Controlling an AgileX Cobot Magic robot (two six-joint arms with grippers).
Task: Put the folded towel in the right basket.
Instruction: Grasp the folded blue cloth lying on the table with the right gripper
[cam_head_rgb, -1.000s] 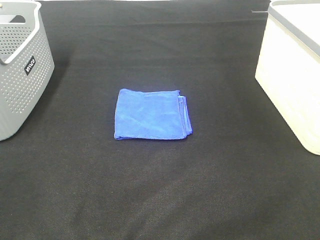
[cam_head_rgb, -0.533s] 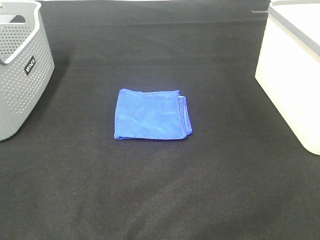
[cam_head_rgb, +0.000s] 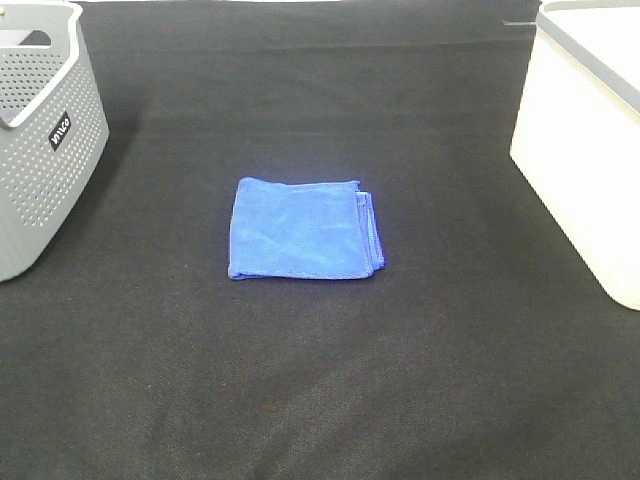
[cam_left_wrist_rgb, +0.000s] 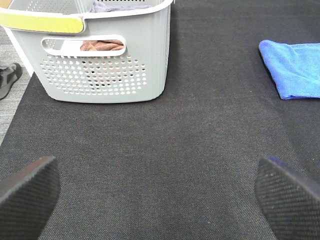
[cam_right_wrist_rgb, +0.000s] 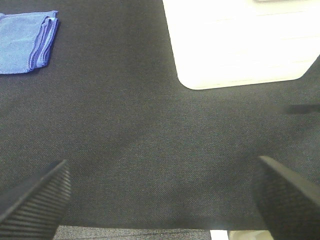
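A blue folded towel lies flat on the black table cover in the middle of the exterior view. It also shows in the left wrist view and the right wrist view. The white right basket stands at the right edge and shows in the right wrist view. Neither arm appears in the exterior view. My left gripper is open and empty, well short of the towel. My right gripper is open and empty, near the table's front edge.
A grey perforated basket stands at the left edge. In the left wrist view it holds a brownish cloth. The black cover spans the table between the baskets.
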